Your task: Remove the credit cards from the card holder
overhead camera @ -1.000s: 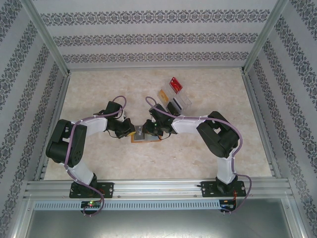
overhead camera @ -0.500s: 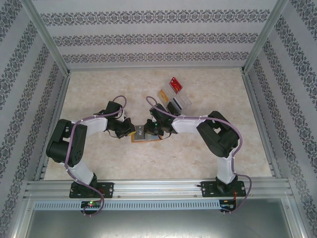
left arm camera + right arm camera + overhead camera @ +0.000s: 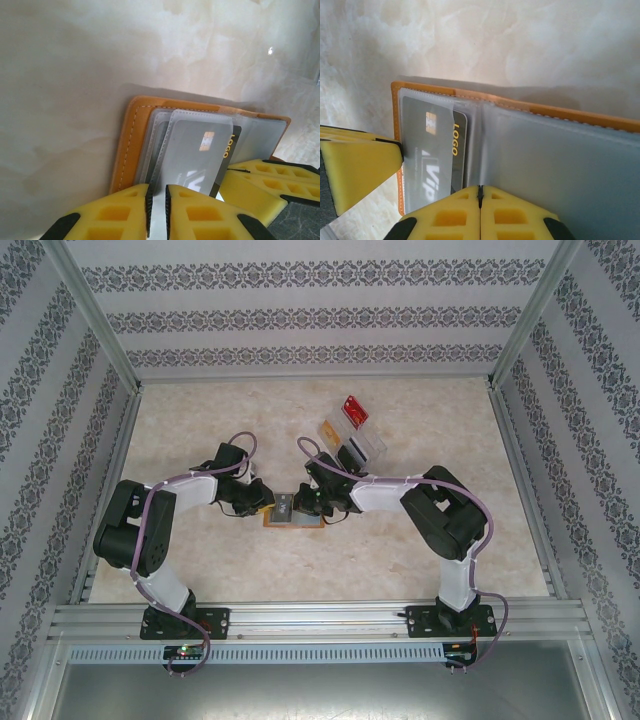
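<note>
Left pincer (image 3: 157,195) slightly open at card holder (image 3: 130,137), right pincer (image 3: 480,194) pinching it (credit card (image 3: 436,150) tucked inside)

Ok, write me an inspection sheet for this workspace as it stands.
Surface: pale marble-look table; no spills seen.
Job's things: card holder lies open and flat between the arms. One dark credit card marked LOGO sits in a see-through pocket, not yet out.
Clutter: clear tray holding cards, beyond the holder; red card at its far end.
Hands: left hand nearly shut, with a pale pocket page seemingly in the slit. Right hand shut at the pages' edge beside the card; what it pinches is unclear.
Cables: purple cables run along both arms, apart from the holder.
Surroundings: patterned walls; aluminium frame rail at the near edge.
</note>
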